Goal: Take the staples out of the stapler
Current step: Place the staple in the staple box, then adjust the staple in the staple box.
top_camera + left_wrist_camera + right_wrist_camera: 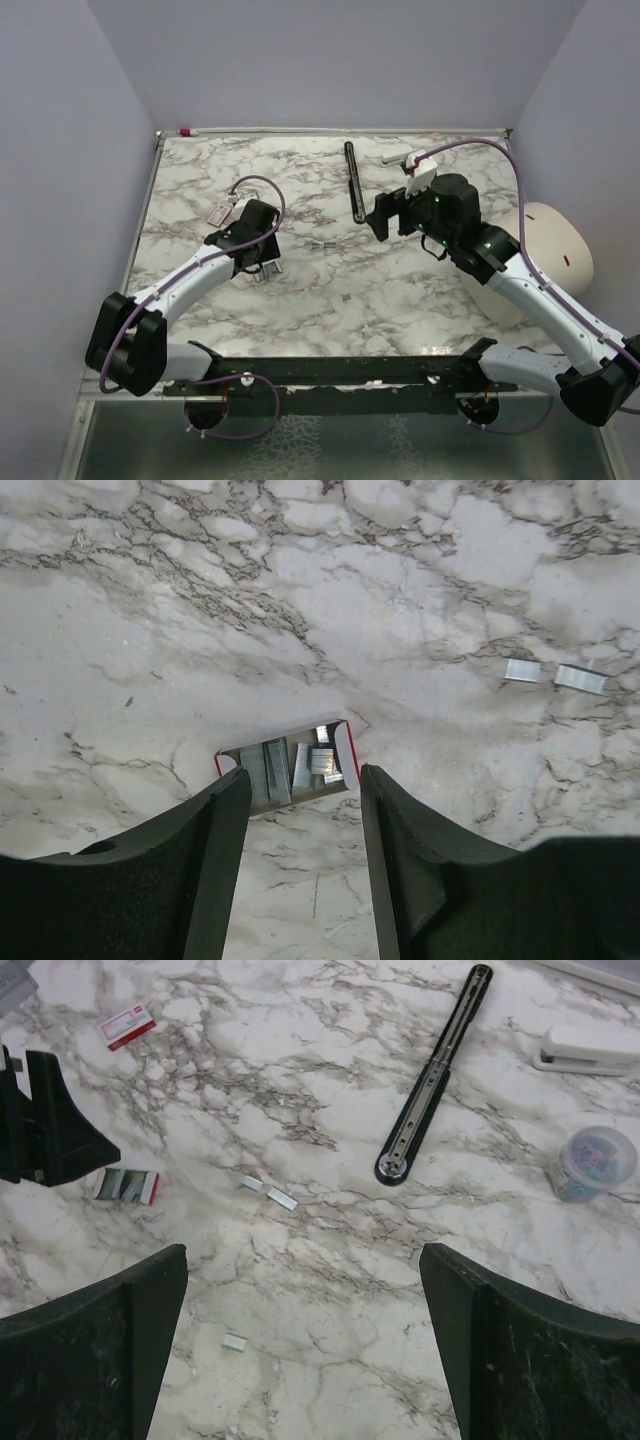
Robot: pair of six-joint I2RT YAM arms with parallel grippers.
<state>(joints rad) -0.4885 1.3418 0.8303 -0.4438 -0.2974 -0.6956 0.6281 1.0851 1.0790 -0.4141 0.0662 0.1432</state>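
just ahead of the released left gripper (303, 778), a small red-edged box (343, 750) holds staples (268, 772); right gripper (303, 1252) released, empty

The table (330, 300) filled most of the frame from above. Its top was a white marble pattern veined in grey and brown, smooth enough to carry soft patches of light. A thin metal trim (137, 225) ran down its left side. A pale strip (300, 129) lay along its far edge near the top of the frame, ending in a pink tip (186, 131) at upper left. Three plain walls closed it in: the left wall (60, 170), the back wall (330, 60) and the right wall (590, 110), all a flat lavender-grey. At the right edge sat a cream rounded shape (555, 250). Along the bottom lay a grey textured surface (330, 445). The light was even, the shadows faint.
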